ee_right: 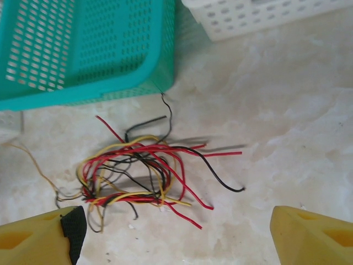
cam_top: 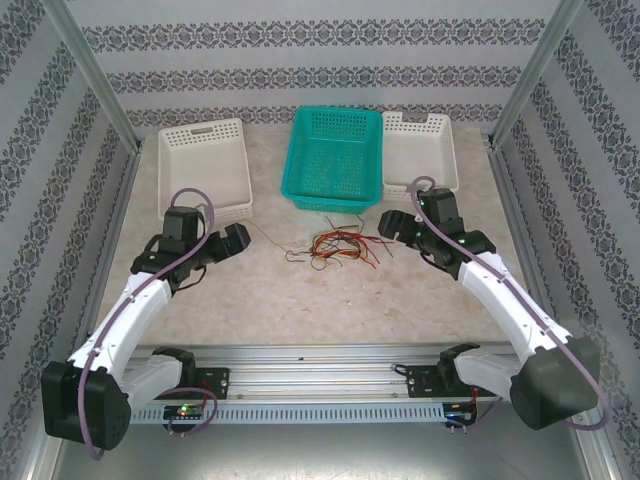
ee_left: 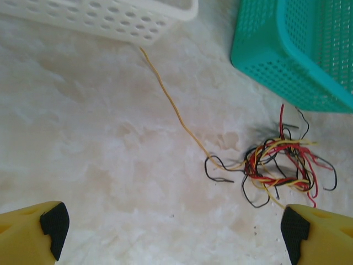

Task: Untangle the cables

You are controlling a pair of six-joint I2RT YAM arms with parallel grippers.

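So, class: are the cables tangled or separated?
Tangled. The cables loop through each other in one clump on the table, with one yellow strand trailing toward the white basket.

Seen from above, the cables are too fine to tell strand from strand. In the left wrist view, the teal basket is cut off at the top and right edges and a white basket at the top, while the fingers of the left tool run off the bottom. In the right wrist view, the fingers of the right tool are cropped likewise. Which strand crosses over which inside the knot cannot be made out.
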